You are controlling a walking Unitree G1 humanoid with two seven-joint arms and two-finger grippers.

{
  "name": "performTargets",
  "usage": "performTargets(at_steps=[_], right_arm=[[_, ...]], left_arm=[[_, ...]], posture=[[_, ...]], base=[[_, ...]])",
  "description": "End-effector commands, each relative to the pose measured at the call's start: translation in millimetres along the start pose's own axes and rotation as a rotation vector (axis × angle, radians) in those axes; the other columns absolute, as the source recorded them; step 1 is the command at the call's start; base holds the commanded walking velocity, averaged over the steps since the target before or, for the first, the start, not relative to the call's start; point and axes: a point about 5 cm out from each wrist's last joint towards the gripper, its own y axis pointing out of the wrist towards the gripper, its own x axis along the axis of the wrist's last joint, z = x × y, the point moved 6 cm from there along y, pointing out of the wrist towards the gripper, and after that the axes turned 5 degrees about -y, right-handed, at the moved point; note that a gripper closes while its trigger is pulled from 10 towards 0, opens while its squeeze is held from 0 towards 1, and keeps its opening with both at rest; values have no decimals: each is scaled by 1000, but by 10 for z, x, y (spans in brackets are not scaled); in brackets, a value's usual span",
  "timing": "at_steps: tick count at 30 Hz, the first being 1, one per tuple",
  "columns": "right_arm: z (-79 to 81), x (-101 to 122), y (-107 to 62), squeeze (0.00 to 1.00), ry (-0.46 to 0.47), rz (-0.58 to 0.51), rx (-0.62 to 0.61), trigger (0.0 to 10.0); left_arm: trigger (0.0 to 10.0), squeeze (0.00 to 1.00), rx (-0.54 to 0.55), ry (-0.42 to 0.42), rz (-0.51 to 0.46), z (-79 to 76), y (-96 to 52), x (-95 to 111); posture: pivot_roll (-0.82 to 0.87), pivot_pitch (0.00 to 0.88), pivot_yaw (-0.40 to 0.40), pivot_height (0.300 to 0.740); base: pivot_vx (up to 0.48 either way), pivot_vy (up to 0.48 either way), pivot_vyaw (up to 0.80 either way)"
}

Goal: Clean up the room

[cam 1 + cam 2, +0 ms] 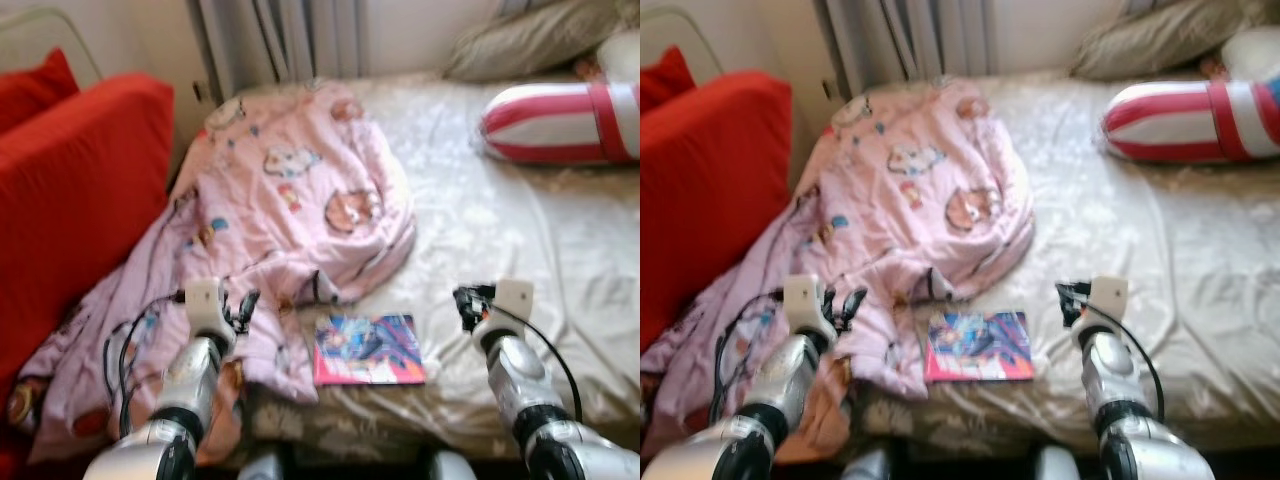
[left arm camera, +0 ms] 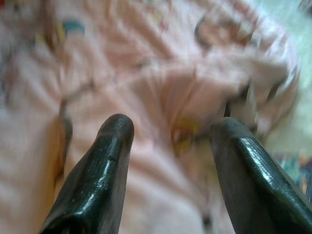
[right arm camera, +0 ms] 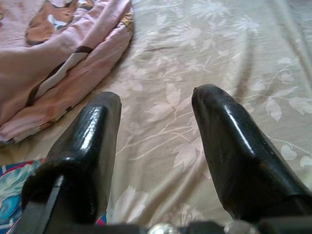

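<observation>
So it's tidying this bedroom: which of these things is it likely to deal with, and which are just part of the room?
Probably for tidying:
- pink blanket, rumpled and hanging off the bed's edge
- colourful book, flat near that edge
- left gripper and right gripper, both open

Just there:
- bed
- striped pillow
- beige pillow
- red cushion

Bed (image 1: 520, 250) with pale flowery sheet. Big pink blanket (image 1: 290, 190) with cartoon pictures lies crumpled on bed's left part, hanging over left edge. Colourful book (image 1: 367, 349) lies flat near front edge, just beside blanket. Red-and-white striped pillow (image 1: 560, 122) and beige pillow (image 1: 530, 38) lie at far right.
</observation>
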Motion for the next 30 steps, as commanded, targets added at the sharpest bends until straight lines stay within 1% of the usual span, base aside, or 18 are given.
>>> performTargets(at_steps=[1,2,3,4,5,7,9,12,13,14,17,20,21,22,24,26,29,30], right_arm=[[78,-68,-2,0,-7,31,24,10000],[132,-107,-7,0,-1,44,46,10000],[132,-107,-7,0,-1,44,46,10000],[201,-208,-35,0,-11,75,80,10000],[216,-259,-53,0,-18,88,90,10000],[218,-343,-90,0,-28,103,94,10000],[197,-431,-137,0,-15,109,81,10000],[206,-483,-173,0,5,102,76,10000],[206,-483,-173,0,5,102,76,10000],[225,-506,-192,0,8,95,81,10000],[272,-478,-204,0,19,58,93,10000],[296,-402,-194,0,41,14,98,10000],[302,-331,-176,278,64,-15,96,10000],[306,-267,-161,690,83,-42,95,10000],[311,-169,-144,1000,119,-85,94,10000],[313,-136,-138,1000,132,-98,94,10000],[322,-5,-128,1000,197,-164,87,10000],[314,-14,-130,455,215,-163,79,10000]], left_arm=[[10000,0,24,17,42,99,-52,-98],[10000,0,38,24,77,152,-118,-222],[10000,0,38,24,77,152,-118,-222],[10000,0,42,28,113,189,-206,-374],[10000,0,43,30,125,198,-245,-434],[10000,0,46,32,144,223,-329,-550],[10000,0,66,26,182,308,-466,-717],[10000,0,75,30,199,370,-561,-804],[10000,0,75,30,199,370,-561,-804],[10000,0,78,34,206,393,-619,-858],[10000,0,84,33,209,411,-714,-942],[10000,0,100,29,194,461,-717,-906],[10000,0,106,32,180,489,-691,-851],[10000,0,113,33,169,514,-679,-813],[10000,0,122,33,147,557,-673,-756],[10000,0,124,33,136,576,-672,-728],[10000,0,131,49,32,675,-665,-493],[10000,0,132,54,-9,689,-662,-408]], posture=[[26,73,77,610],[31,85,75,610],[31,85,75,610],[36,111,71,610],[40,122,69,610],[45,138,65,610],[51,181,61,610],[58,214,59,610],[58,214,59,610],[66,225,55,610],[84,245,54,610],[90,253,54,610],[95,261,55,610],[97,264,56,610],[99,270,58,610],[102,274,60,610],[112,279,64,610],[113,280,64,610]], base=[[0,0,0],[0,0,0],[0,0,0],[0,0,0],[0,0,0],[0,0,0],[0,0,0],[0,0,0],[0,0,0],[0,0,0],[0,0,0],[0,0,0],[0,0,0],[0,0,0],[0,0,0],[0,0,0],[0,0,0],[0,0,0]])
